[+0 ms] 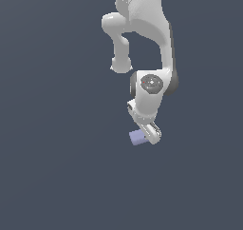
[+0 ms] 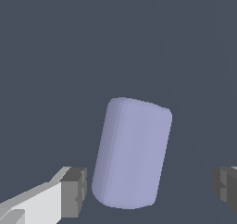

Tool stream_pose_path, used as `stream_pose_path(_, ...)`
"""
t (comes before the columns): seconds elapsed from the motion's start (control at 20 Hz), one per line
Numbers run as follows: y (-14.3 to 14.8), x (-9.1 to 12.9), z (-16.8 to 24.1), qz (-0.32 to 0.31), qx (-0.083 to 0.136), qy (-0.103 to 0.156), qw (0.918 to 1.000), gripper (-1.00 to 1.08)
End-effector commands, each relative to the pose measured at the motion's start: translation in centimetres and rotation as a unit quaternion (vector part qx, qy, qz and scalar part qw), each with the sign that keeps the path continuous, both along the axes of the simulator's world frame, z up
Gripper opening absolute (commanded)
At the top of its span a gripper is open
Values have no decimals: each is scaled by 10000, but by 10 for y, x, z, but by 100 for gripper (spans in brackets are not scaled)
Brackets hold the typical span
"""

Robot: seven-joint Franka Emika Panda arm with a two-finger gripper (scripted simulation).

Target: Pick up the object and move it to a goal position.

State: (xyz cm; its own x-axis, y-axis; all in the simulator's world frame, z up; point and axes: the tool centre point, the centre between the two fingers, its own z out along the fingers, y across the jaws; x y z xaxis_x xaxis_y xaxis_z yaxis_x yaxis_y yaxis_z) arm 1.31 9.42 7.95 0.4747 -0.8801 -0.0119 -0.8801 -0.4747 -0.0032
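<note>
Ext. view: Panda arm reaches down from the top of frame, wrist bent, pincer (image 1: pixel 150 133) low over the dark counter (image 1: pixel 57 177). The lavender-blue block (image 1: pixel 137 137) lies on the counter just beside the fingers, on the ext. view's left of them, partly overlapped by the white finger housing. Gap betw. fingers not resolvable here; whether a finger touches the block can't be told from this angle. No goal marker visible. Wrist view: block (image 2: pixel 133 153) sits betw. the two dark finger pads, pads (image 2: pixel 74 191) well spread, wider than the block's short side. Block not centred: one pad is just beside its edge, touching or a hair off, can't tell; the other pad is well apart w/ open counter between. Long axis runs roughly across the closing line, slightly tilted, so the jaws would close on the narrow width. Pincer holds nothing. Judgement: approach nearly done, grasp not yet made; a small sideways correction would centre the block before closing, else near pad may push it first.
</note>
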Motion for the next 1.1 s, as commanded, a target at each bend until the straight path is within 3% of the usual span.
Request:
stream_pose_path(0.0, 2, 0, -4, -276, -16, -1, 9996, 100)
stream_pose_path(0.5, 8, 0, -14, -909, -56, -7, 9958, 100)
stream_pose_path(1.05, 9, 0, -25, -969, -60, -7, 9953, 100)
